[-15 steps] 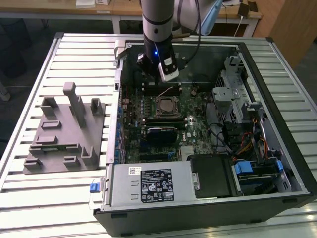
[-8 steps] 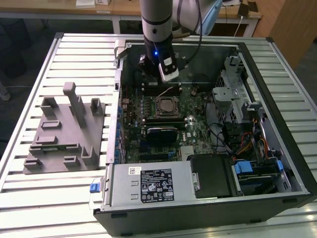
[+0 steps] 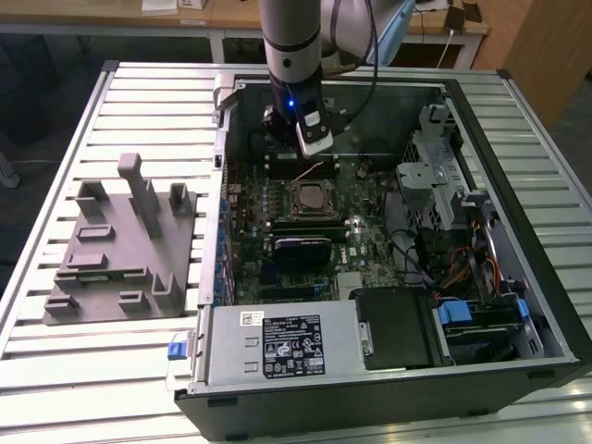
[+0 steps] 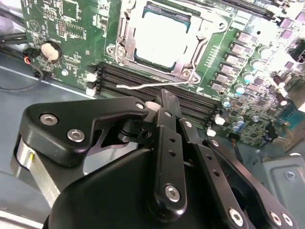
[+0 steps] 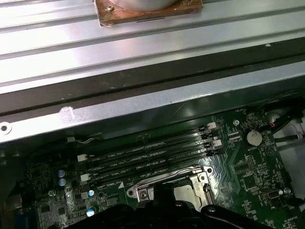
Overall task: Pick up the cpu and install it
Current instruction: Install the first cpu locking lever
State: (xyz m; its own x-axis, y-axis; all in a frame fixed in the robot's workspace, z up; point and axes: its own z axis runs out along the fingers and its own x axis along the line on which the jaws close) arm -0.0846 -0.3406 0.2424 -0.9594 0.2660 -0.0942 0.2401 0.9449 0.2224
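The cpu (image 4: 162, 36), a pale silver square, lies flat in the motherboard socket (image 4: 190, 71) inside the open computer case. The exterior view shows the cpu (image 3: 310, 196) in the middle of the green board. A thin wire lever (image 4: 143, 87) sticks out from the socket's edge. My gripper (image 4: 164, 95) hangs just above the memory slots beside the socket, apart from the cpu, with its black fingers (image 4: 167, 138) shut together and nothing between them. In the exterior view the gripper (image 3: 289, 148) is over the board's far part. In the first wrist view a corner of the cpu (image 5: 188, 193) peeks out past the gripper's dark body.
The case (image 3: 388, 370) lies open on a slatted metal table (image 3: 139, 102). A grey plastic fixture block (image 3: 120, 240) stands at the exterior view's left. Memory slots (image 5: 147, 157), a coin cell (image 5: 252, 138), a power supply (image 3: 277, 342) and drive cages (image 3: 444, 185) surround the socket.
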